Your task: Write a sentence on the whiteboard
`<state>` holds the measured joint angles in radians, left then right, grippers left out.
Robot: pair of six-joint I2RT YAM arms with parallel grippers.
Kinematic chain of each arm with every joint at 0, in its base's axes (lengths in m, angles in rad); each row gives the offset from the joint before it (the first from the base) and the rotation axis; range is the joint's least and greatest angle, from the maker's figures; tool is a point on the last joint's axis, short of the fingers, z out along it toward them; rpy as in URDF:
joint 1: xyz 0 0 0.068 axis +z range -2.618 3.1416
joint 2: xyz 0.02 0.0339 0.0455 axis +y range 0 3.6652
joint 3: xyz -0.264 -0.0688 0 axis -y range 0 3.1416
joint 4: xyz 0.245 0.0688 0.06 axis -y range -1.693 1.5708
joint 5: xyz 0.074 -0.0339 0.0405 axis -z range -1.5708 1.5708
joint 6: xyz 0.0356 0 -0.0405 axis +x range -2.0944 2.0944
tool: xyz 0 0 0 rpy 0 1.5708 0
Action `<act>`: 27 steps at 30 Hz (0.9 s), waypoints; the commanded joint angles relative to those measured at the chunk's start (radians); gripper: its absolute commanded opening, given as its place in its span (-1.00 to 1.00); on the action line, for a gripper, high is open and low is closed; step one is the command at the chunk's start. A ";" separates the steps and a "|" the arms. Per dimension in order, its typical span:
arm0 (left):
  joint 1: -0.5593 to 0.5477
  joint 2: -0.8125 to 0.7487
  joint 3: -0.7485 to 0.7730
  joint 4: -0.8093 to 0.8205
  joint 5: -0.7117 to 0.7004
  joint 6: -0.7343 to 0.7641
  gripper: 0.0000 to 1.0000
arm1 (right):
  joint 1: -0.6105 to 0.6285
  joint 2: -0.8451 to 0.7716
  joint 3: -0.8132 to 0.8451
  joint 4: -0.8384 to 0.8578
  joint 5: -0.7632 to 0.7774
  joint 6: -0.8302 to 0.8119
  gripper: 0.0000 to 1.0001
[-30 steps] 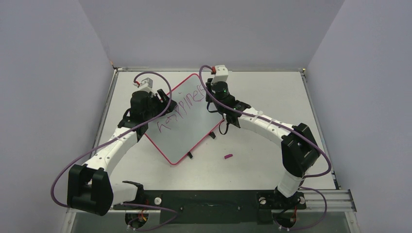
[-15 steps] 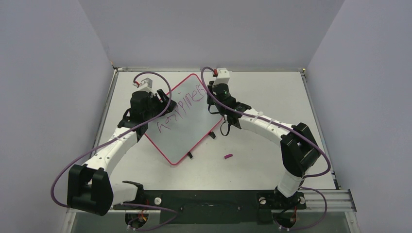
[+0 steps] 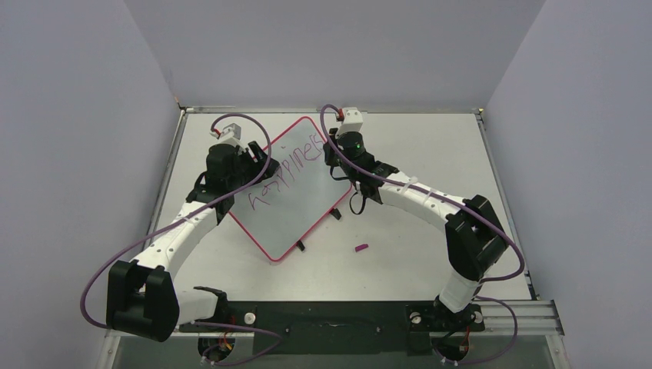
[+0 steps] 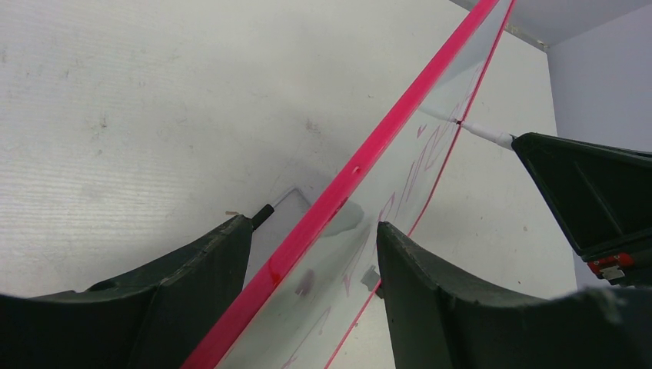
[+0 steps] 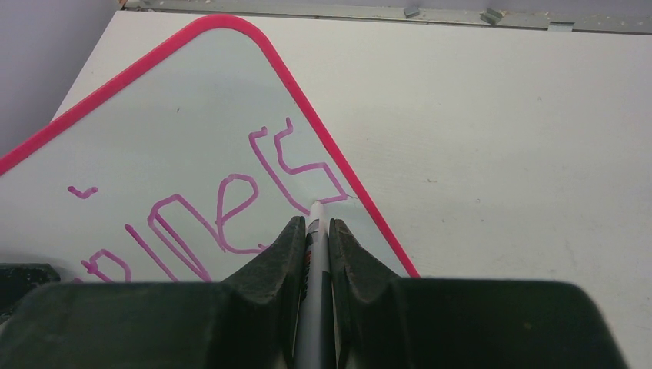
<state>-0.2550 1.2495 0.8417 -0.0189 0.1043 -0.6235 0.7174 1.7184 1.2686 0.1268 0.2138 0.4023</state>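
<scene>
The whiteboard [image 3: 296, 211] stands at a slant on the table, with a pink frame. The sentence [image 3: 288, 171] reads "happiness" in magenta and also shows in the right wrist view [image 5: 231, 207]. My right gripper [image 5: 315, 224] is shut on a white marker [image 5: 314, 254]. Its tip touches the board [image 5: 177, 131] at the end of the last "s", close to the frame. In the top view the right gripper [image 3: 337, 157] is over the board's far right edge. My left gripper [image 4: 314, 231] is open. Its jaws straddle the board's pink left edge [image 4: 400, 127] without visibly pinching it; in the top view it [image 3: 250, 156] is at that edge.
A small magenta marker cap [image 3: 360, 247] lies on the table right of the board's near corner. Black clips [image 3: 300, 246] stick out from the board's near right edge. Purple walls close in the table on three sides.
My right gripper has shifted slightly with the marker, at the last letter. The left arm and the board have not moved.
</scene>
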 commanded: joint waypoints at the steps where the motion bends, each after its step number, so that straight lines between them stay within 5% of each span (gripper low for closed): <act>1: -0.028 0.014 -0.027 0.048 0.033 0.074 -0.07 | 0.004 -0.042 0.010 0.048 -0.052 0.024 -1.00; 14: -0.027 0.011 -0.030 0.050 0.028 0.071 -0.07 | 0.010 -0.155 -0.042 0.021 0.001 -0.004 -1.00; 27: -0.027 0.006 -0.036 0.051 0.018 0.065 -0.07 | 0.036 -0.516 -0.228 -0.085 0.065 0.000 -1.00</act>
<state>-0.2577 1.2491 0.8413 -0.0032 0.1280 -0.6086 0.7414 1.2545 1.0840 0.0776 0.2493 0.3988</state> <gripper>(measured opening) 0.567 0.100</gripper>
